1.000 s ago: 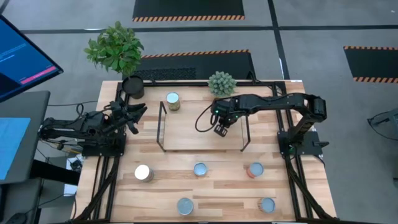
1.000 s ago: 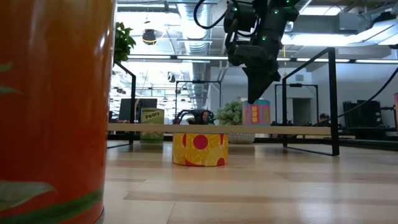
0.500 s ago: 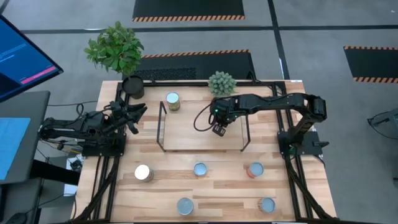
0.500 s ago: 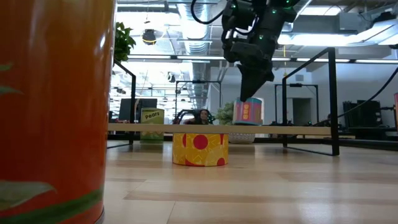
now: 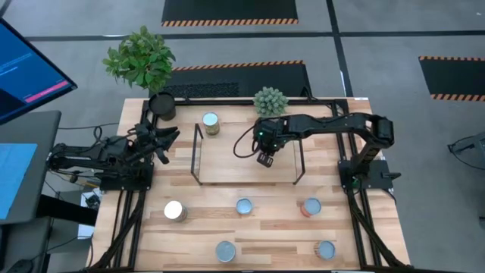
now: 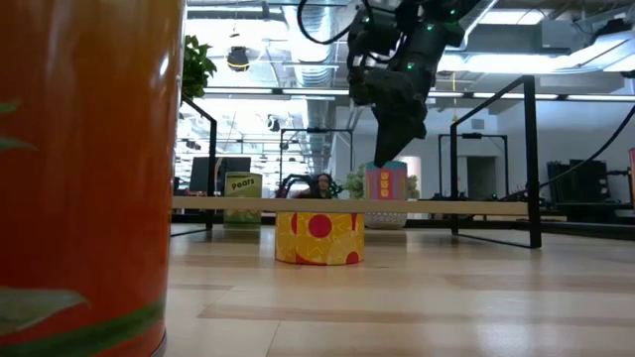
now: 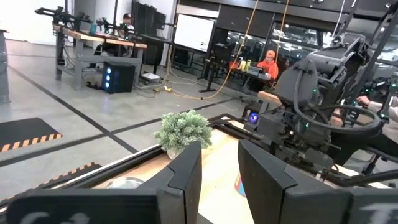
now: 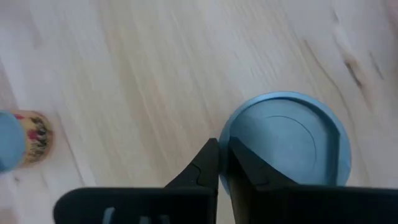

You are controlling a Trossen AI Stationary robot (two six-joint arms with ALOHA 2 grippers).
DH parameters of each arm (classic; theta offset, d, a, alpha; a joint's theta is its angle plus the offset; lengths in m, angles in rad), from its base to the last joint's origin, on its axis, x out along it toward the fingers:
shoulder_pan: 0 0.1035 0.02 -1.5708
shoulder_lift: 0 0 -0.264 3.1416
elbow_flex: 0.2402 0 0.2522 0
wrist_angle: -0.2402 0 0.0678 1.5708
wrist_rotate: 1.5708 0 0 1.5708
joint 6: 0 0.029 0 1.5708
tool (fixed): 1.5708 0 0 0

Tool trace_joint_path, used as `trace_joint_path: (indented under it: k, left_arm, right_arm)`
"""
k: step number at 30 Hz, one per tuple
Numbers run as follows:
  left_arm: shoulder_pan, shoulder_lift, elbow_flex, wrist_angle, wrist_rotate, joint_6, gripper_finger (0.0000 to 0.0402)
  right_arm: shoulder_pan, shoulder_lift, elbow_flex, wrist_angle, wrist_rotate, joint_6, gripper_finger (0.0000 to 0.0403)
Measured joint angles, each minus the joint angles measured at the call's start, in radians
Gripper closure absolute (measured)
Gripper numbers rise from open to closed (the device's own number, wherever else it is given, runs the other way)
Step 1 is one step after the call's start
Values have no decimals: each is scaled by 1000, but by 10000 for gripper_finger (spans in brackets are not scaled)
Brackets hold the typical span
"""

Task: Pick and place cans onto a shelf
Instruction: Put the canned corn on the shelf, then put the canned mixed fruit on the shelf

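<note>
Right gripper (image 5: 264, 158) hangs over the shelf (image 5: 227, 168), its fingers (image 8: 249, 169) nearly together on the rim of a blue-topped can (image 8: 287, 144) whose base looks about level with the board. To finish well, I judge it should settle the can flat before letting go, then lift straight up. Left gripper (image 5: 161, 140) waits at the table's left edge, jaws apart.

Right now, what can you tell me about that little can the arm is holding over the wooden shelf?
The can is a small, short cylinder with a flat, silver-blue round top and a raised rim. Its side label is pink and turquoise with yellow dots. It stands upright, on or just above the light-wood shelf, towards its right half. The right gripper comes down from above and pinches the can's rim between its dark fingers, which are nearly shut on that thin edge. No other can touches it.
</note>
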Motion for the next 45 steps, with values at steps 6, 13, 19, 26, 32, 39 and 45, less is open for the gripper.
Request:
trace_joint_path:
  k: [6, 13, 19, 26, 32, 39, 45]
  left_arm:
    - [0, 0, 0, -13, 1, -1, 308]
    - [0, 0, 0, -16, 0, -2, 308]
    - [0, 0, 0, -16, -1, -1, 308]
    - [0, 0, 0, -16, -1, -1, 308]
    - [0, 0, 0, -16, -1, 0, 308]
    - [0, 0, 0, -16, -1, 0, 308]
    - [0, 0, 0, -16, -1, 0, 308]
  right_arm:
    - [-10, -2, -2, 33, 1, 1, 355]
    - [-9, -5, -3, 50, 6, -8, 341]
    - [-7, -5, -3, 86, 5, -57, 318]
    - [-2, -5, -3, 89, 9, -37, 278]
    - [12, -5, 23, 56, 16, -33, 255]
    - [26, -7, 133, -32, 87, -55, 248]
    - [73, -8, 177, -172, 85, 108, 256]
